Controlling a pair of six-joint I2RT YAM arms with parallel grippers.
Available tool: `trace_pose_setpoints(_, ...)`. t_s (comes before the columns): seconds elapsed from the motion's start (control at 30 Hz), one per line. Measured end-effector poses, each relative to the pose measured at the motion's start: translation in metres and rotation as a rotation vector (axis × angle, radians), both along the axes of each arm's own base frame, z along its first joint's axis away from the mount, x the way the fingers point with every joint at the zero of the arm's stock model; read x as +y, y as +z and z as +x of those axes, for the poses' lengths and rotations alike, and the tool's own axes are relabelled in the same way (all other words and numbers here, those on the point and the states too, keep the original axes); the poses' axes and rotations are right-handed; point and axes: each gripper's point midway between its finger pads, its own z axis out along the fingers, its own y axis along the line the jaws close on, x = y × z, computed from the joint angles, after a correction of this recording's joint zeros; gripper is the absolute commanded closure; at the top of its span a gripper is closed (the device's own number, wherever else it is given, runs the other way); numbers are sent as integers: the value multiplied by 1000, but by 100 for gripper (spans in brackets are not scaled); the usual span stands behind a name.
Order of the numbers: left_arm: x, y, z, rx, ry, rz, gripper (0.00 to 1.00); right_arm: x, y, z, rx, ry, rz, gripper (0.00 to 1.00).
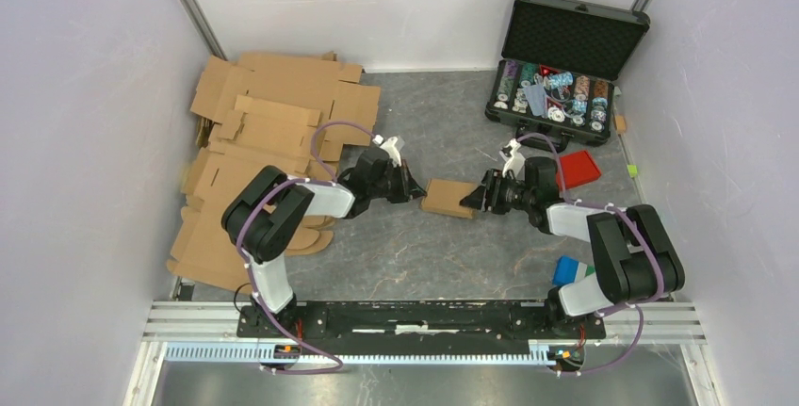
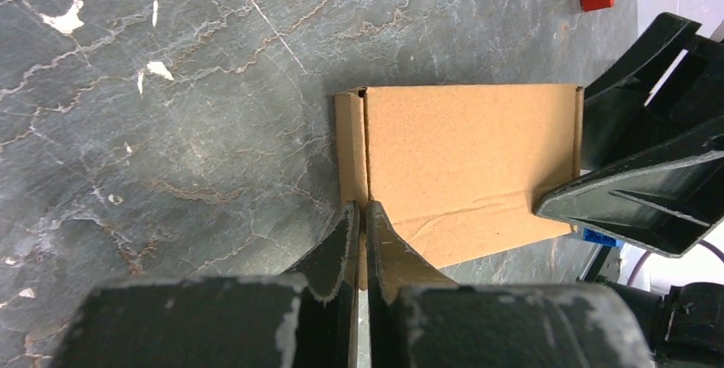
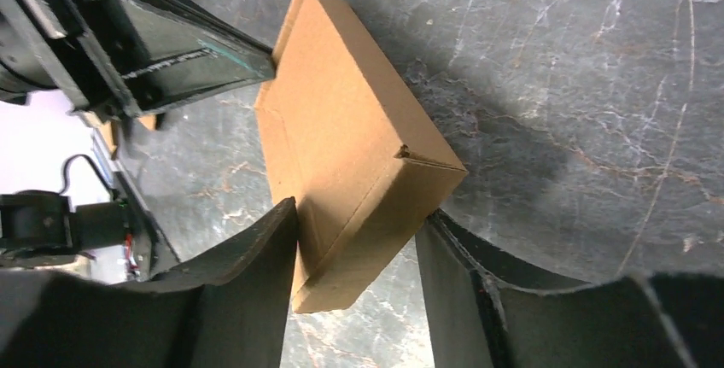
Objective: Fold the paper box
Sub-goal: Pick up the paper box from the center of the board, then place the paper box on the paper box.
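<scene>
Two jaws sets, paper box point(image 1: 448, 198) between

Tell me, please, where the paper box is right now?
In the top view the paper box lies mid-table between the two arms, the left gripper at its left end and the right gripper at its right end.

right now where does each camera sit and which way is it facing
Top external: fixed above and behind the arm bases, looking down on the table; both arms show, either side of the paper box.
Left wrist: on the left arm, looking down along the left gripper, its jaws shut on the box's edge flap.
Right wrist: on the right arm, looking down at the right gripper, its jaws straddling a box corner.
Shared: both wrist views show the box and the other arm's gripper.
</scene>
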Motion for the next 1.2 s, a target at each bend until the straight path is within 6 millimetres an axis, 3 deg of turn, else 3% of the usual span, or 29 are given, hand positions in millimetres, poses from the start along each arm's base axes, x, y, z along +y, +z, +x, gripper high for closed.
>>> trace_pose_setpoints(0.1, 1, 0, 0, -6, 6, -14, 85, 2, 8, 1, 3, -13, 29, 66)
trace_pose_setpoints(0.17, 1, 3, -2, -13, 7, -30, 65, 3, 16, 4, -10, -26, 47, 73)
trace_pose_setpoints(0.23, 2, 6, -2, -22, 11, -37, 51, 1, 23, 8, -33, -38, 61, 74)
trace_pose_setpoints(0.33, 9, -2, -8, -8, 26, -25, 43, -5, 30, 11, -50, -64, 73, 76)
trace_pose_setpoints(0.53, 25, 12, -18, -52, 73, -35, 41, -48, 49, 30, -100, -204, 95, 77)
trace_pose_setpoints(0.73, 32, 34, -18, -117, 117, -89, 42, -134, 73, 50, -166, -460, 92, 76)
trace_pose_setpoints(0.83, 31, 36, -20, -115, 128, -114, 43, -178, 82, 51, -193, -599, 94, 75)
trace_pose_setpoints(0.9, 29, 35, -24, -110, 129, -128, 43, -197, 85, 48, -209, -666, 107, 75)
trace_pose_setpoints(1.2, 18, 42, -32, -117, 106, -160, 43, -228, 51, 48, -97, -786, 205, 74)
